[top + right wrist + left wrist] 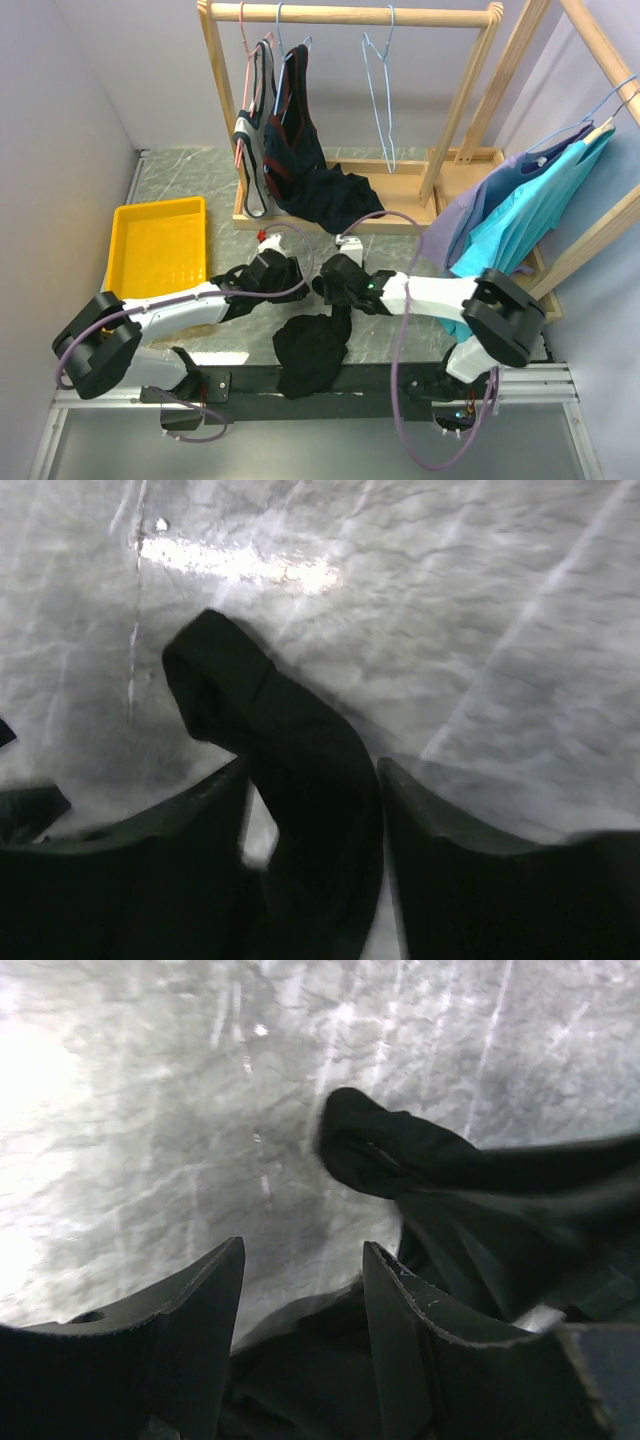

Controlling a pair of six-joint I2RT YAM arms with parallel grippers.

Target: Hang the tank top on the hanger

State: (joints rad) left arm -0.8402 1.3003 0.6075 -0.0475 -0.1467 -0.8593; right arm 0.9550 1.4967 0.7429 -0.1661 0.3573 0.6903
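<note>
The tank top [310, 352] hung bunched at the near edge of the surface [180, 170], one strap between the right tool's fingers, which were closing on the cloth. The left tool [303, 1250] stood spread just beside it, gripping nothing. The hanger [380, 90] hung from the wooden rail [350, 15], well apart.

The black tank top [312, 352] lies crumpled at the counter's [180, 170] near edge; one strap [290, 750] forms a loop. The light-blue wire hanger [380, 95] hangs from the wooden rail [350, 15].
</note>
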